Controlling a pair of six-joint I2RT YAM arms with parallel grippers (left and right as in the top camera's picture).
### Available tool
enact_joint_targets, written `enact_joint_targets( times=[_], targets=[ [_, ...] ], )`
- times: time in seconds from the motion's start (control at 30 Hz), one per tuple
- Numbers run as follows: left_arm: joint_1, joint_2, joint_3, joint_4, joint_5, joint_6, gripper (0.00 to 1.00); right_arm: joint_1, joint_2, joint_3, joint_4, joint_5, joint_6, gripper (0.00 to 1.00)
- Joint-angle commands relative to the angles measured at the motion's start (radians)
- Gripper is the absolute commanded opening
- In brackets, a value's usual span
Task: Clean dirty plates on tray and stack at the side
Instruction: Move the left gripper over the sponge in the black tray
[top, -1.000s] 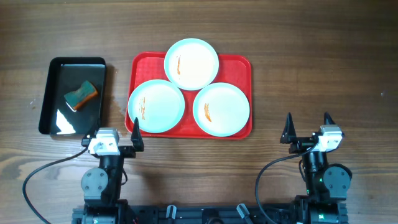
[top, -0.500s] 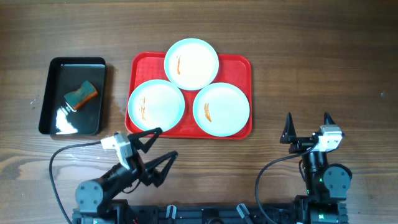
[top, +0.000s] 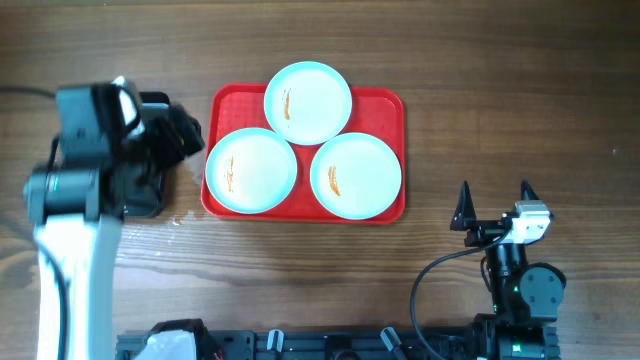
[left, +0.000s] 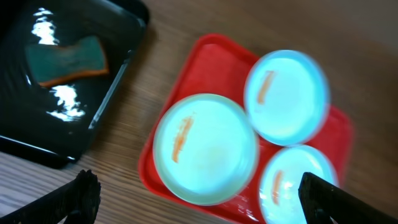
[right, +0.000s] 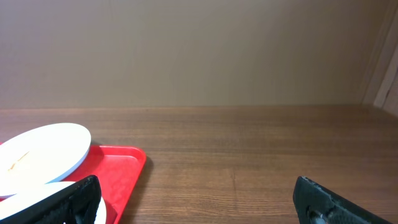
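Three pale mint plates lie on the red tray (top: 392, 102), each with an orange smear: one at the back (top: 308, 103), one front left (top: 251, 170), one front right (top: 356, 176). My left gripper (top: 180, 136) is open and empty, raised between the black tray and the red tray's left edge. In the left wrist view the plates (left: 207, 148) (left: 286, 93) (left: 292, 186) and red tray (left: 205, 53) lie below the open fingers (left: 205, 208). My right gripper (top: 494, 203) is open and empty, at the front right, apart from the red tray (right: 124, 163).
A black tray (left: 37, 127) left of the red tray holds a green and orange sponge (left: 65, 59). In the overhead view my left arm hides most of it. Bare wooden table lies right of the red tray and along the front.
My left arm has lifted from its rest at the front and swung back and left, over the black tray. The right arm and the plates have not moved.
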Motion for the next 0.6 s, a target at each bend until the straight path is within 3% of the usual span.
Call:
enact_joint_targets(
  times=[0.0,0.03,0.07,0.13,0.2,0.33,0.4,0.43,0.47,0.53,0.57],
  targets=[
    [0.04,0.185,0.029,0.017,-0.248,-0.053,1.0,-0.002,-0.008,-0.001,0.003,0.013,0.012,1.0],
    [0.09,0.246,0.03,0.019,-0.328,-0.153,1.0,-0.002,-0.008,-0.001,0.003,0.013,0.012,1.0],
    [0.134,0.289,0.03,0.032,-0.336,-0.171,1.0,-0.002,-0.008,-0.001,0.003,0.013,0.013,1.0],
    [0.209,0.36,0.03,0.057,-0.332,-0.177,1.0,-0.002,-0.008,-0.001,0.003,0.013,0.012,1.0],
    [0.266,0.429,0.029,0.099,-0.332,-0.181,0.93,-0.002,-0.008,-0.001,0.003,0.013,0.013,1.0],
    [0.304,0.515,0.029,0.258,-0.332,-0.146,0.94,-0.002,-0.008,-0.001,0.003,0.013,0.012,1.0],
    [0.303,0.54,0.029,0.314,-0.328,0.031,0.89,-0.002,-0.008,-0.001,0.003,0.013,0.012,1.0],
    [0.303,0.558,0.029,0.325,-0.31,0.143,0.77,-0.002,-0.008,-0.001,0.003,0.013,0.012,1.0],
    [0.303,0.573,0.029,0.332,-0.293,0.229,0.73,-0.002,-0.008,-0.001,0.003,0.013,0.012,1.0],
    [0.303,0.61,0.029,0.34,-0.24,0.466,0.8,-0.002,-0.008,-0.001,0.003,0.013,0.012,1.0],
    [0.303,0.619,0.029,0.34,-0.23,0.528,0.79,-0.002,-0.008,-0.001,0.003,0.013,0.012,1.0]
  ],
)
